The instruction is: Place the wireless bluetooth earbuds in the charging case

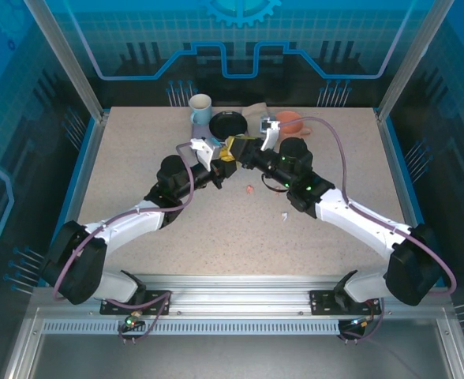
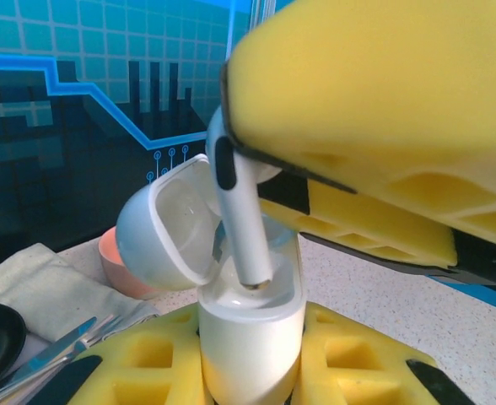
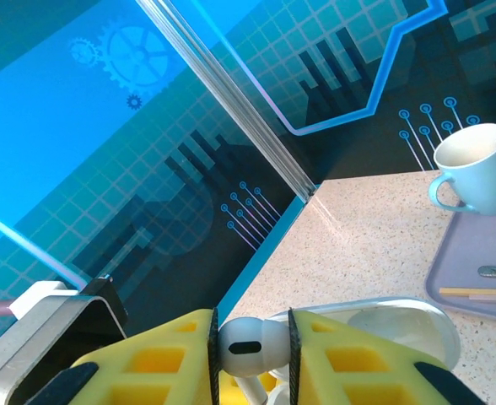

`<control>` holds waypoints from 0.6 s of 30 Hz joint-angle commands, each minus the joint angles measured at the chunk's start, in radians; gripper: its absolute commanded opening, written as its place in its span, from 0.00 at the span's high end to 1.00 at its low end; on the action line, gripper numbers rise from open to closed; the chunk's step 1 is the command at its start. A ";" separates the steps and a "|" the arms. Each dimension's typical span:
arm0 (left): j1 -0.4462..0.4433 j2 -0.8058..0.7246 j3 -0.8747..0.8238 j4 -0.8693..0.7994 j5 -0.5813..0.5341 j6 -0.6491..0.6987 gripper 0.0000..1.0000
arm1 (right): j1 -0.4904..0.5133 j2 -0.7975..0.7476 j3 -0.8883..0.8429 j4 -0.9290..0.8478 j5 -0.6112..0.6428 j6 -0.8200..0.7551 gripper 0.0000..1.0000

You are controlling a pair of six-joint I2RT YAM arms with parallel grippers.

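My left gripper (image 2: pixel 252 371) is shut on the base of the white charging case (image 2: pixel 252 329), which stands upright with its lid (image 2: pixel 168 224) swung open to the left. A white earbud (image 2: pixel 241 211) hangs over it, stem tip down inside the case's mouth. My right gripper (image 3: pixel 250 344) is shut on that earbud's head (image 3: pixel 261 350) between its yellow fingers (image 2: pixel 383 110). In the top view the left gripper (image 1: pixel 216 158) and right gripper (image 1: pixel 244 150) meet at mid-table. A pink earbud (image 1: pixel 250 189) and a white earbud (image 1: pixel 284 214) lie loose on the table in front of them.
At the back stand a light blue mug (image 1: pixel 200 109), a black dish (image 1: pixel 229 124) and a pink bowl (image 1: pixel 289 121) beside a cloth. The mug (image 3: pixel 476 169) sits on a light purple tray (image 3: pixel 471 278) with cutlery. Glass walls enclose the table.
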 commanded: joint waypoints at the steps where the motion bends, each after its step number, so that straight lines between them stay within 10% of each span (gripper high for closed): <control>1: -0.007 0.004 0.040 0.033 -0.005 0.006 1.00 | 0.010 -0.027 -0.021 0.019 0.025 0.006 0.75; 18: -0.007 0.006 0.053 0.046 -0.014 -0.010 1.00 | 0.010 -0.033 -0.063 0.035 0.020 -0.008 0.78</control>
